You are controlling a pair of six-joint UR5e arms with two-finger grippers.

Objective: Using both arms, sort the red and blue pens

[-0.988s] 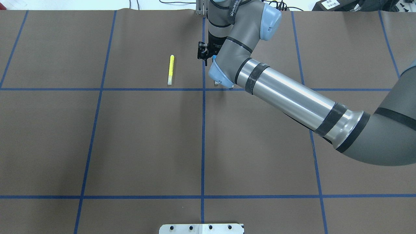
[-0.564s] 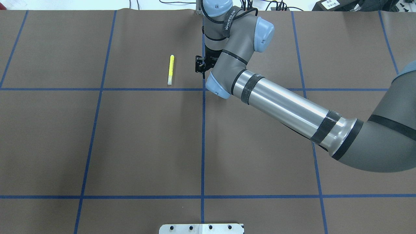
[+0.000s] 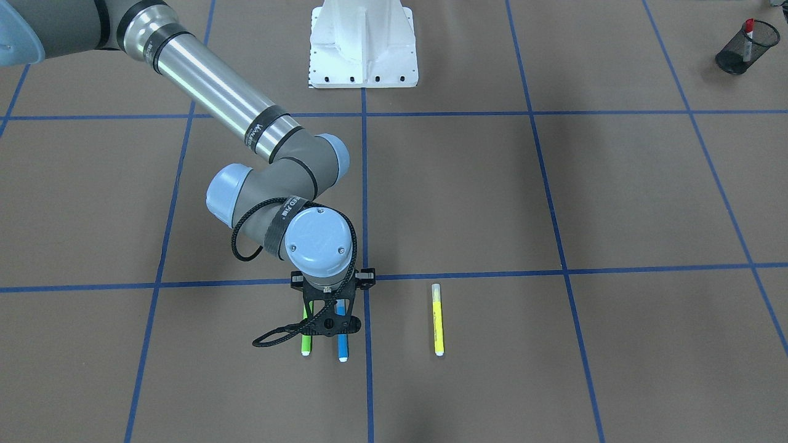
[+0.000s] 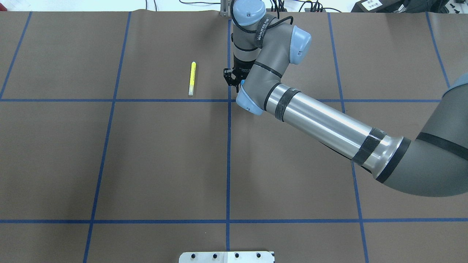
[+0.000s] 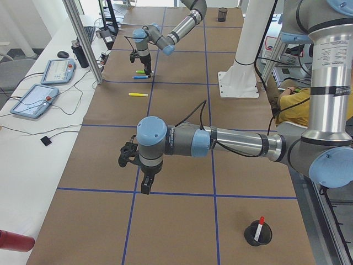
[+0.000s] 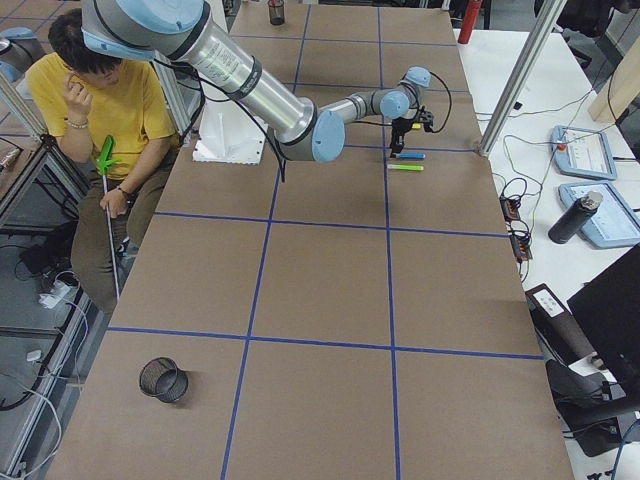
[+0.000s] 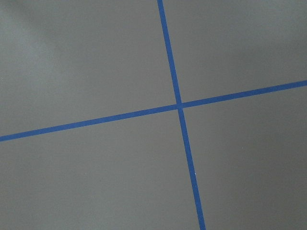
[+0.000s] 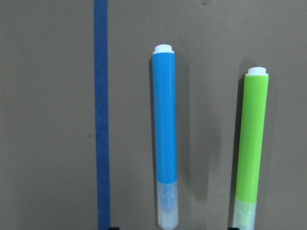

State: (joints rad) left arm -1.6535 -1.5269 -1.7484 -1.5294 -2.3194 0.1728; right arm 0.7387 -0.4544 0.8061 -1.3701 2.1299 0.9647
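The blue pen (image 8: 164,139) lies flat on the brown table, clear cap toward the camera, with a green marker (image 8: 252,143) parallel beside it. My right gripper (image 3: 325,326) hangs straight above these two, closing; its fingertips show only as dark slivers at the bottom edge of the right wrist view, either side of the blue pen's cap. The red pen (image 3: 748,27) stands in a black mesh cup (image 3: 735,58) far off at the table's left end. My left gripper (image 5: 139,171) hovers over bare table near that cup; I cannot tell whether it is open or shut.
A yellow marker (image 3: 438,320) lies a short way from the blue pen, parallel to it. A second mesh cup (image 6: 163,380) sits at the table's right end. The white robot base (image 3: 362,43) is at mid-table. A seated person (image 6: 95,110) is beside the base.
The right wrist has swung and come down a little toward the robot, so its gripper now sits slightly nearer and to the right. The yellow marker has not moved.
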